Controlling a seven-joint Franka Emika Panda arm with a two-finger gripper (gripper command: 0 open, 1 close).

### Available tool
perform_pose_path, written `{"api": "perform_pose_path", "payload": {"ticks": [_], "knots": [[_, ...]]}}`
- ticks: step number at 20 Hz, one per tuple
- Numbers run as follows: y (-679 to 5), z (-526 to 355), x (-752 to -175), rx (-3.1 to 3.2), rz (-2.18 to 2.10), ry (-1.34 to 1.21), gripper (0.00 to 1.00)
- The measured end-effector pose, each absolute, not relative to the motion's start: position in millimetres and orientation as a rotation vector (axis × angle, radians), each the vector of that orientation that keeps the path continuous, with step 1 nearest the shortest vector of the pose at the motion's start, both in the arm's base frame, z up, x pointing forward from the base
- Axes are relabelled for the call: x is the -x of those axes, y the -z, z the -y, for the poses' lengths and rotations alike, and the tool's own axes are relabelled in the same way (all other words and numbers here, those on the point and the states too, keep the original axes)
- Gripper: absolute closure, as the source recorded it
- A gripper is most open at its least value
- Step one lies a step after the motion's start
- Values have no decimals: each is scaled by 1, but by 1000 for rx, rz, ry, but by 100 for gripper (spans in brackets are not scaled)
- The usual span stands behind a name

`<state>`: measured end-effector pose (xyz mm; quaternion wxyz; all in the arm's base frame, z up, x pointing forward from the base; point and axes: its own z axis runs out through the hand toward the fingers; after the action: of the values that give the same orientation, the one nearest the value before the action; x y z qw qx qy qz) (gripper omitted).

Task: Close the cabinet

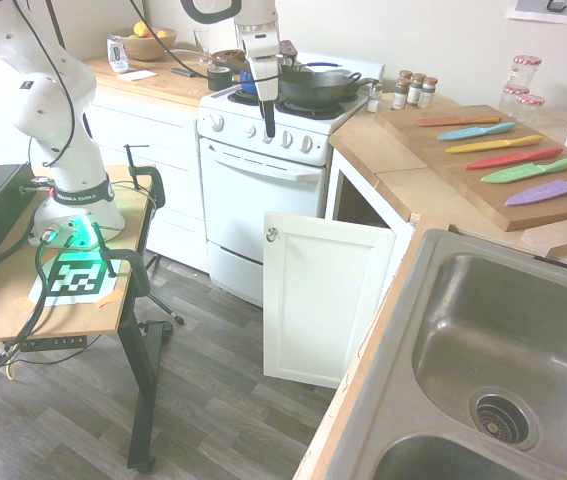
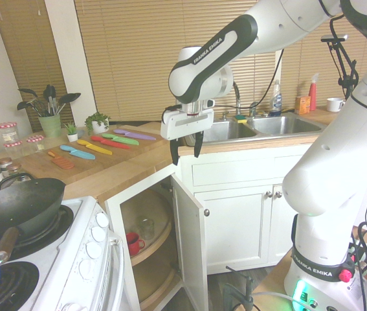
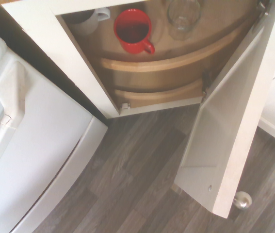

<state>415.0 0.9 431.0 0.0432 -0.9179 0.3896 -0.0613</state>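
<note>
Grey wood-look flooring (image 1: 203, 370) runs across the lower left of the first exterior view, with a sink (image 1: 463, 330) at lower right. The cabinet door (image 1: 325, 300) stands wide open just below the middle of the frame, its round knob (image 1: 271, 234) at the upper corner. The hand points down at top centre, in front of the stove (image 1: 263, 170).

In the second exterior view, the cabinet (image 2: 117, 210) is at lower centre, a red mug (image 2: 134, 243) on its shelf. The hand (image 2: 186, 149) hangs above the door, its fingers apart with nothing between them and touching nothing. The job looks to be at the approach, with the closing push yet to come.

In the wrist view, the door's edge slants down the right side. The next move probably calls for lowering the hand to the door's outer face, knob side, then sweeping it towards the frame; pressing the inner face would only open it wider.
</note>
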Motion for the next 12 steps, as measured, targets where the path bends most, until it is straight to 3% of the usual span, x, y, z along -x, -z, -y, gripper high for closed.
{"api": "perform_pose_path", "payload": {"ticks": [12], "knots": [[-439,31,-415,2902,-1198,179,0]]}}
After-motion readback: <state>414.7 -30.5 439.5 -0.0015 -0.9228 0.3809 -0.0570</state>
